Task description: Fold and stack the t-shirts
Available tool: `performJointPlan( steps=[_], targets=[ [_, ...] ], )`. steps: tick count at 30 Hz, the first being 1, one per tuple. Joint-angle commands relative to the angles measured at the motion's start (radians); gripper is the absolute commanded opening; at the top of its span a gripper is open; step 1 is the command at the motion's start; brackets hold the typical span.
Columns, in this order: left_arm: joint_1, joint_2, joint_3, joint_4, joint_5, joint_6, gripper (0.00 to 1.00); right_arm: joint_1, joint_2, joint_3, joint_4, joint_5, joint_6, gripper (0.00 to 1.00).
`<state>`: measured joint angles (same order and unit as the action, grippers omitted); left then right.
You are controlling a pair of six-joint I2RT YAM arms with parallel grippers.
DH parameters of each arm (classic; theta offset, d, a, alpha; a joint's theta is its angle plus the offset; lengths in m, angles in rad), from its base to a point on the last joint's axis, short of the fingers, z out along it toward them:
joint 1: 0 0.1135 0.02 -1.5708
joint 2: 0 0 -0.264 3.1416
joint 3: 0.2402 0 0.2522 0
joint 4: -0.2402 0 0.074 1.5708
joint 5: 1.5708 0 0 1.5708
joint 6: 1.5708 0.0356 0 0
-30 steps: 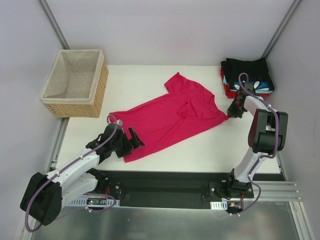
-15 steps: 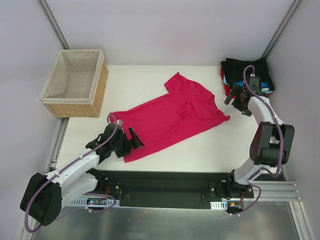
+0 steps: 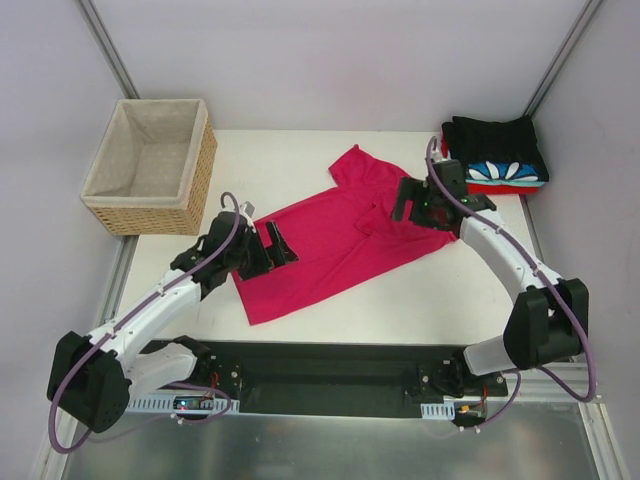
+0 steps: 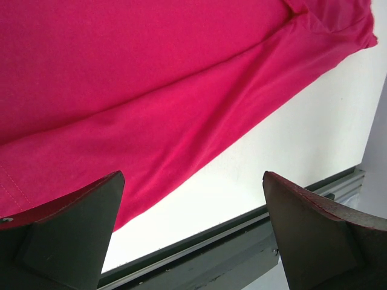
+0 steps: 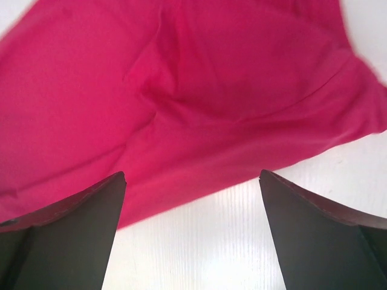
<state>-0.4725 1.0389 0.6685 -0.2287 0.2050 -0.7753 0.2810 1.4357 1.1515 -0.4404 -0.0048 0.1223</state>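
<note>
Top external: left gripper (image 3: 272, 250) has its jaws spread and empty over the near-left hem of the crimson tee (image 3: 335, 250). Right gripper (image 3: 410, 207) is also spread and empty, over the tee's crumpled right side. Tee lies diagonally mid-table (image 3: 300, 150), unfolded; folded stack (image 3: 497, 165) at far-right corner, wicker basket (image 3: 150, 165) far left.

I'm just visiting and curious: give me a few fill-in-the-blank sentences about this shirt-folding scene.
Over the crimson tee, the left gripper and the right gripper both have their fingers ____.
The top shirt of the folded stack is coloured ____.
The wicker basket stands on the ____ arm's side.
Missing words: open; black; left.
</note>
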Motion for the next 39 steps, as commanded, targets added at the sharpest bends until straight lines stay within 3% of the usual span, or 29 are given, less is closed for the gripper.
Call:
performJointPlan(
  steps=[1, 8, 18, 28, 39],
  targets=[
    [-0.008, 0.058, 0.034, -0.037, -0.022, 0.027, 0.99, 0.067, -0.003, -0.051, 0.023, -0.008, 0.022, 0.97],
    [-0.008, 0.142, 0.029, -0.017, -0.081, 0.027, 0.99, 0.090, -0.023, -0.114, 0.054, -0.001, 0.016, 0.97],
    [-0.008, 0.214, 0.000, 0.037, -0.035, 0.007, 0.99, 0.083, 0.136, -0.085, 0.140, 0.051, 0.005, 0.97],
    [-0.009, 0.047, -0.064, 0.022, 0.014, -0.047, 0.99, -0.178, 0.230, -0.027, 0.147, -0.018, -0.007, 0.97],
    [-0.008, 0.032, -0.083, 0.003, -0.003, -0.036, 0.99, -0.224, 0.285, -0.010, 0.158, -0.035, -0.004, 0.97]
  ],
)
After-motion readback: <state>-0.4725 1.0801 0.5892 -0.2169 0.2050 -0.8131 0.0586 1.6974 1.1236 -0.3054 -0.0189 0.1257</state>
